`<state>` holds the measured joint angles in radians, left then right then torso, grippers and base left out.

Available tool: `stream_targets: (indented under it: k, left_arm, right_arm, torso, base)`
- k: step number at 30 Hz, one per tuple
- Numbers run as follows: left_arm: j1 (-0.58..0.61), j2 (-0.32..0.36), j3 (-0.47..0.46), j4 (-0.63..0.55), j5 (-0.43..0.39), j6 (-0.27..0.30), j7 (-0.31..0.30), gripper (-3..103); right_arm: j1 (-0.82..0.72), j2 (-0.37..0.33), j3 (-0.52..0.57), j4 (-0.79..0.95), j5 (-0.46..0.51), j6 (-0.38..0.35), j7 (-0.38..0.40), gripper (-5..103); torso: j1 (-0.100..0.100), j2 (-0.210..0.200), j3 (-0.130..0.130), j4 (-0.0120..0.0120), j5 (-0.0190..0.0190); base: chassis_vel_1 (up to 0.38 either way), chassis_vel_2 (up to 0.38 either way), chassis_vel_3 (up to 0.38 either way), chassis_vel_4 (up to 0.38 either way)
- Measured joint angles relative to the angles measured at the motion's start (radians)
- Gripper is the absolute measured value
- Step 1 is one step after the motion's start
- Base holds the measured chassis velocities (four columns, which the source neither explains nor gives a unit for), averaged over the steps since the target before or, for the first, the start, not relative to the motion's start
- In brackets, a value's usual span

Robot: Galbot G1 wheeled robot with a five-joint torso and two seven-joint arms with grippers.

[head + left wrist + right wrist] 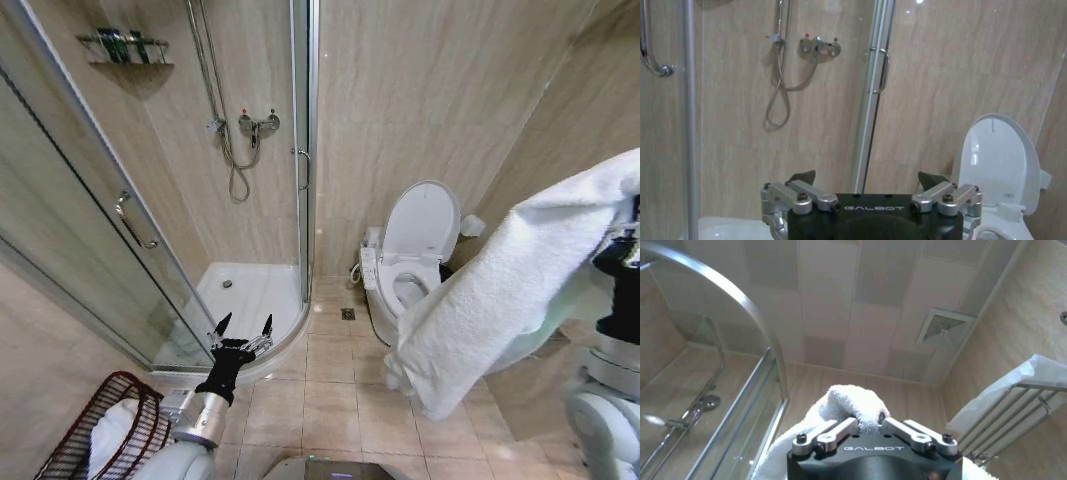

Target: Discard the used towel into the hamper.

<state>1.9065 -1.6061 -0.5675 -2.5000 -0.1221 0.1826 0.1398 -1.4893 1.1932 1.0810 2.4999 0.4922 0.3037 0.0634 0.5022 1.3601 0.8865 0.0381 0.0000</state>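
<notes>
A large white towel (500, 290) hangs in the air at the right, in front of the toilet. In the right wrist view my right gripper (865, 422) is shut on a bunched fold of the towel (850, 402), held up toward the ceiling. The hamper (85, 425), a dark reddish-brown openwork basket, stands on the floor at the lower left with some white cloth (112, 432) inside. My left gripper (244, 327) is open and empty just to the right of the hamper, pointing at the shower. The left wrist view shows the left gripper (867, 179) with its fingers wide apart.
A curved glass shower enclosure (150, 240) fills the left, its white tray (250, 300) just beyond the left gripper. A white toilet (415, 260) with its lid up stands against the back wall. A towel rail (1013, 415) hangs on the wall beside the right arm. Tiled floor (330, 390) lies between.
</notes>
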Motion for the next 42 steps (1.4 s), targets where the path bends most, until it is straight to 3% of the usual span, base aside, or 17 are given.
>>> stream_targets:
  k: [10,42]
  left_arm:
    - [0.000,0.000,0.000,0.000,0.000,0.000,0.000,100]
    - [0.000,0.000,0.000,0.000,0.000,0.000,0.000,100]
  right_arm:
    - [-0.002,0.001,0.004,0.000,0.002,0.000,0.000,2]
    - [-0.020,0.004,-0.009,0.000,0.014,0.008,0.006,2]
  torso:
    - [0.020,0.042,0.023,0.0000,0.0000]
    - [0.016,0.034,0.019,0.0000,0.0000]
  base:
    - [0.000,0.000,0.000,0.000]
    - [0.022,0.020,0.019,0.020]
